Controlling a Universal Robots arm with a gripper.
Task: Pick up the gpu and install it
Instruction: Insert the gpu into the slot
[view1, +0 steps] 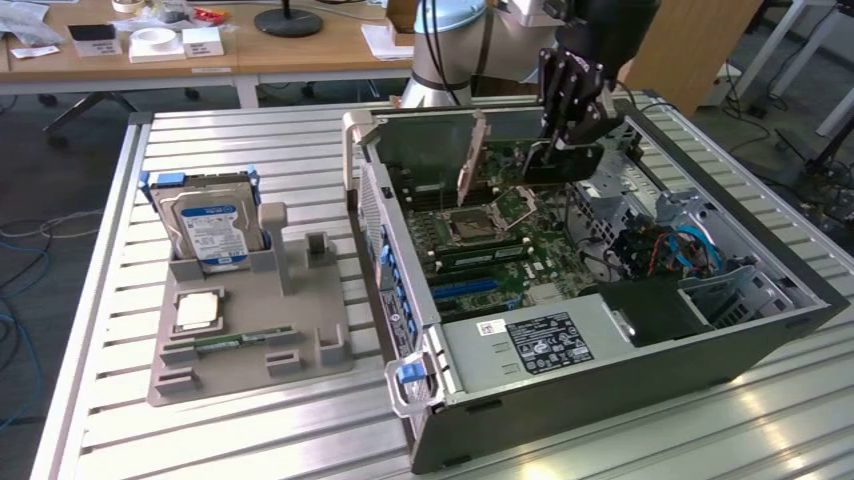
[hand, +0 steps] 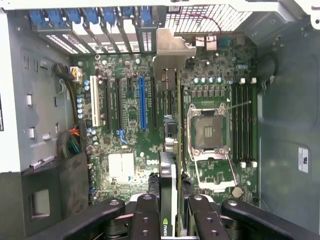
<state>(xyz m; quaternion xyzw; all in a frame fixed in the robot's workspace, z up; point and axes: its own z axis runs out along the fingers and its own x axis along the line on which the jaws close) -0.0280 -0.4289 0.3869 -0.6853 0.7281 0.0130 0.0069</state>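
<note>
Exterior view: the gripper (view1: 571, 142), jaws partly closed on the gpu (view1: 507, 160), holds it upright over the motherboard (view1: 534, 250) inside the case (view1: 747, 330). Wrist view: the card runs edge-on out from the fingers (hand: 147, 215) (bracket (hand: 170, 47) towards the rear), seemingly above a slot. Lower it plumb, edge matched to slot.
</note>
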